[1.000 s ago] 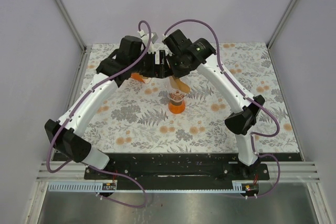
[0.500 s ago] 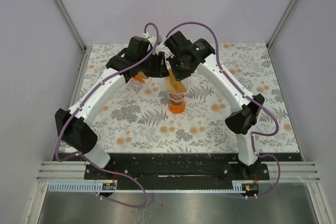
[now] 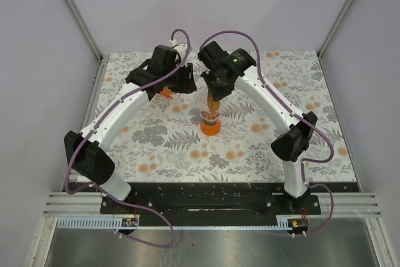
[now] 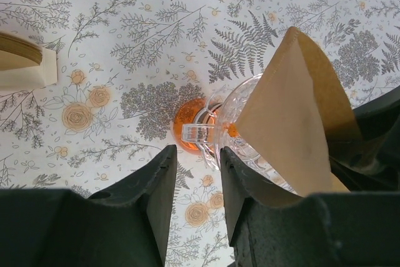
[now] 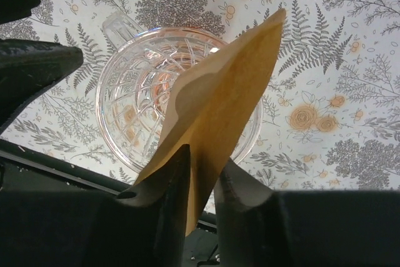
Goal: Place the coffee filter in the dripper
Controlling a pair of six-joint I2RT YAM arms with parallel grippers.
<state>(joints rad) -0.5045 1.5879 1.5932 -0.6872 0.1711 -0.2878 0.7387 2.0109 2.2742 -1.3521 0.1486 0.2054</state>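
Since a second ago, the right hand has brought the coffee filter in from a spread tilt to a narrower, more upright pose directly over the dripper. The left arm has drawn its elbow inward, and the left hand hangs just beside the dripper.

The right hand is closed on the filter's upper end, pinching the tan paper between both fingers. Seen from the right wrist, the filter lies across the mouth of the clear ribbed cone, mostly flat and folded, with its far corner reaching past the rim. Whether the paper touches the glass cannot be told. The left hand's fingers are slightly parted and grip nothing; the dripper's small clear handle shows below the gap.

The dripper stands upright on the flowered surface, orange base down. A paper holder with spare filters sits well apart.

Judging by this, the filter is picked up and carried over. Opening it, seating it inside the cone and letting go remain.
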